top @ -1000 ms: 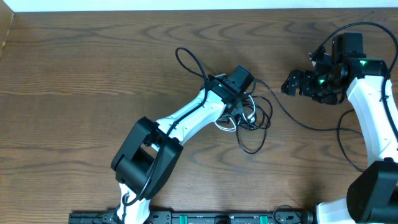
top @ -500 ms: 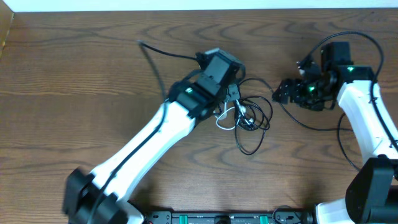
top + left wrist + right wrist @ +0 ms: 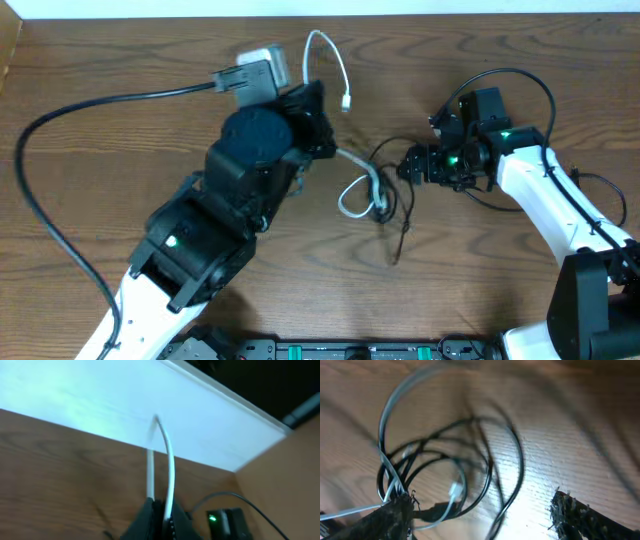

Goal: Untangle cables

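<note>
My left gripper (image 3: 322, 140) is raised high above the table and shut on the white cable (image 3: 352, 192). In the left wrist view the white cable (image 3: 169, 460) stands up as a narrow loop out of the closed fingers (image 3: 150, 517). Its free end with a small plug (image 3: 347, 102) dangles near the arm. The other end runs down into the knot with the black cable (image 3: 392, 205). My right gripper (image 3: 408, 165) is open just right of the knot. Its wrist view shows black cable (image 3: 517, 460) loops and the white cable (image 3: 385, 420) between and ahead of the spread fingers (image 3: 572, 510).
The left arm's thick black wire (image 3: 60, 130) sweeps in a wide arc over the table's left side. The right arm's own wires (image 3: 520, 80) loop behind its wrist. A white wall (image 3: 400, 8) borders the table's far edge.
The left arm has risen and swung left with the white cable, drawing it up out of the knot. The right gripper has moved left to the knot and narrowed slightly.
</note>
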`<control>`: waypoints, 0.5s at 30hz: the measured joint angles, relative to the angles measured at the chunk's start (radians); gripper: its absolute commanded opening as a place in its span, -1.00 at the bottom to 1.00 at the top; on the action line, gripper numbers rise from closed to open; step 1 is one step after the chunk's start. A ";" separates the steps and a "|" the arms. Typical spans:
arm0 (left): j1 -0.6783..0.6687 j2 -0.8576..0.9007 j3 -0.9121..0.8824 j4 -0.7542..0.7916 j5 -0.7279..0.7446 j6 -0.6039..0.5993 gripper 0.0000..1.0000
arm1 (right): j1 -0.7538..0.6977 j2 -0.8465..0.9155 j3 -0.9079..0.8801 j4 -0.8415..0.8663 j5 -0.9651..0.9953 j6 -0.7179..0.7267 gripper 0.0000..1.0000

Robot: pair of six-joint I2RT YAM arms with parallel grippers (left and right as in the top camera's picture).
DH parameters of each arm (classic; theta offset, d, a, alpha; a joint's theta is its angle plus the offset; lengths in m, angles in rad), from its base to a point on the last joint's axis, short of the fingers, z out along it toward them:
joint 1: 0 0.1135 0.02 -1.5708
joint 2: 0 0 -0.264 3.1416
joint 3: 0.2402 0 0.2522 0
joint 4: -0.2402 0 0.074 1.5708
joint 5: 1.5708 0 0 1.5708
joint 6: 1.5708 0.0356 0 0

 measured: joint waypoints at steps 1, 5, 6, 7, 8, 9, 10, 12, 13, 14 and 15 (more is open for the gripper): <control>0.000 -0.008 0.000 -0.046 -0.054 0.015 -0.85 | 0.002 0.000 0.000 0.005 0.000 0.003 0.69; 0.000 0.024 0.002 -0.198 -0.127 0.026 -0.85 | 0.002 0.000 0.000 0.013 0.000 0.011 0.69; 0.000 0.039 0.002 -0.223 -0.136 0.027 -0.85 | 0.002 0.000 0.000 0.015 0.000 0.011 0.69; 0.000 0.056 0.002 -0.246 -0.143 0.030 -0.85 | 0.002 0.000 0.000 0.016 0.000 0.011 0.69; 0.000 0.076 0.002 -0.265 -0.147 0.031 -0.85 | 0.002 0.000 0.000 0.018 0.000 0.011 0.68; 0.000 0.100 0.002 -0.283 -0.150 0.033 -0.85 | 0.002 0.000 0.000 0.019 0.000 0.011 0.68; 0.000 0.132 0.001 -0.306 -0.154 0.035 -0.84 | 0.002 0.000 0.000 0.019 0.000 0.012 0.68; 0.000 0.191 0.001 -0.338 -0.158 0.038 -0.85 | 0.002 0.000 0.000 0.017 -0.008 0.014 0.64; 0.000 0.212 0.001 -0.349 -0.161 0.038 -0.85 | 0.004 0.000 0.000 0.017 -0.012 0.014 0.62; 0.000 0.230 0.001 -0.357 -0.162 0.038 -0.85 | 0.006 0.000 0.000 0.016 -0.017 0.016 0.59; 0.000 0.251 0.001 -0.367 -0.165 0.038 -0.85 | 0.012 0.000 0.000 0.016 -0.020 0.018 0.56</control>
